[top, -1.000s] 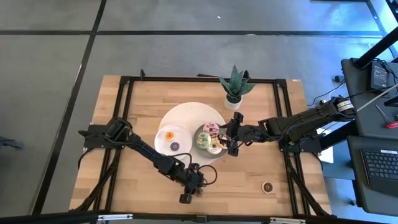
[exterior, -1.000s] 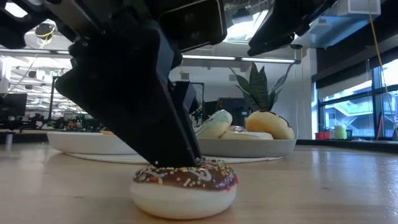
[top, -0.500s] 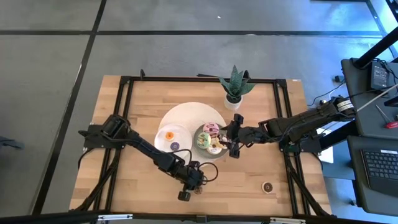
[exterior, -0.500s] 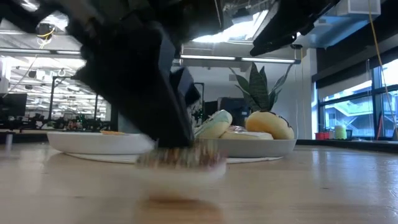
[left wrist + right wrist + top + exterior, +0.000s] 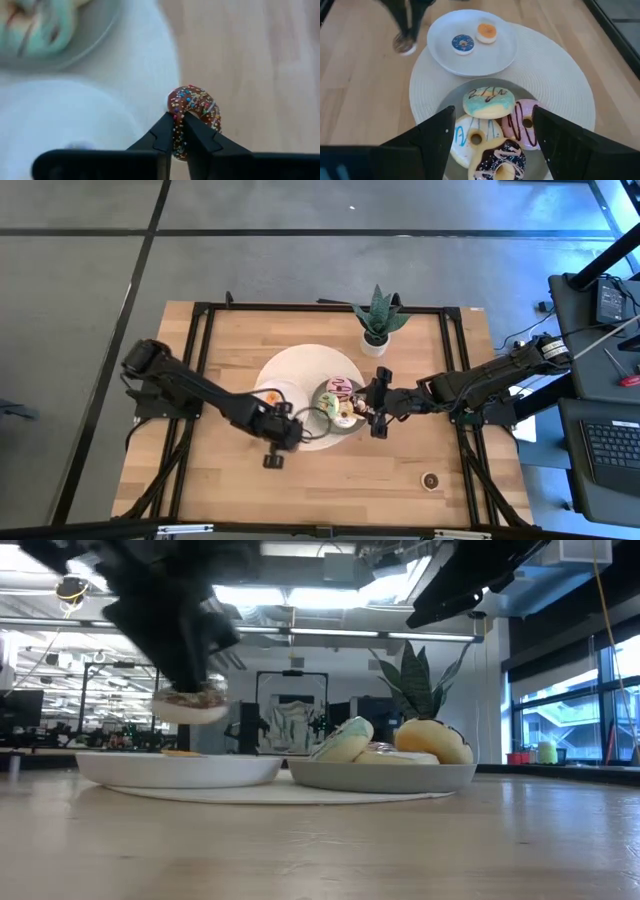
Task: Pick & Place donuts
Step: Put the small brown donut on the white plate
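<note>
My left gripper (image 5: 178, 131): fingers pinched on the rim of the chocolate sprinkled donut (image 5: 195, 114), carried in the air by the near edge of the round mat (image 5: 300, 365)
White plate (image 5: 470, 42): on the mat, holding a purple donut (image 5: 463, 43) and an orange donut (image 5: 486, 32), apart from each other
Grey plate (image 5: 380, 777): just beside the white plate, piled with green-iced (image 5: 489, 102), cream (image 5: 472, 137), pink (image 5: 522, 123) and dark-iced (image 5: 500, 159) donuts
My right gripper (image 5: 494, 131): fingers spread wide, empty, above the grey plate
Potted plant (image 5: 378, 317): far edge of the desk (image 5: 230, 480)
Small chocolate donut (image 5: 430, 480): alone, near right corner of the desk
</note>
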You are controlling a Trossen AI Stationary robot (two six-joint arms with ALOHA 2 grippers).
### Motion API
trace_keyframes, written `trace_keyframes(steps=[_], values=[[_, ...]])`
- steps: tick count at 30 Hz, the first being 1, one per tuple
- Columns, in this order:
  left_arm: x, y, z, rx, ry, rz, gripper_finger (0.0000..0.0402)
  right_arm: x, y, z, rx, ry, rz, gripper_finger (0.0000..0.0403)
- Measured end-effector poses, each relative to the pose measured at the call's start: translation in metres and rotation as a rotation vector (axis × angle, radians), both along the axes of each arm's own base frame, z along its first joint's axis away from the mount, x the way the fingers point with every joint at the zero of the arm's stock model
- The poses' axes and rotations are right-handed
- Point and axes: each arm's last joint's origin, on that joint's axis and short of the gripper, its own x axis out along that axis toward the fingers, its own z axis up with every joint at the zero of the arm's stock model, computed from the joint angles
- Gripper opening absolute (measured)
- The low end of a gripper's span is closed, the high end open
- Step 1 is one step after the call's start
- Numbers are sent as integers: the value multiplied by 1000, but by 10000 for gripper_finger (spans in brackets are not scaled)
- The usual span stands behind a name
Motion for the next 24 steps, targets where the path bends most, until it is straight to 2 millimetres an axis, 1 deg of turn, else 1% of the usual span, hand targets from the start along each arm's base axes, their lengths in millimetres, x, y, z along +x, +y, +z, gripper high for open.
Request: trace_keyframes(steps=[2, 6, 10, 14, 18, 22, 24], values=[[-15, 9, -4, -13, 0, 51, 30, 0, 0, 0, 0, 0, 0, 266], [-46, 26, -15, 21, -26, 171, 29, 0, 0, 0, -1, -1, 0, 266], [-68, 43, -18, 57, -73, 314, 29, 1, -3, 1, -22, -11, -33, 266], [-80, 56, -20, -3, -69, 410, 29, 2, -9, 1, -52, -20, -88, 266], [-89, 63, -32, -51, -9, 451, 29, 3, -15, 1, -53, -25, -116, 266], [-97, 67, -44, -38, 30, 480, 27, 4, -19, 1, -53, -26, -132, 266], [-99, 69, -46, -29, 31, 510, 28, 5, -22, 2, -52, -28, -143, 266]])
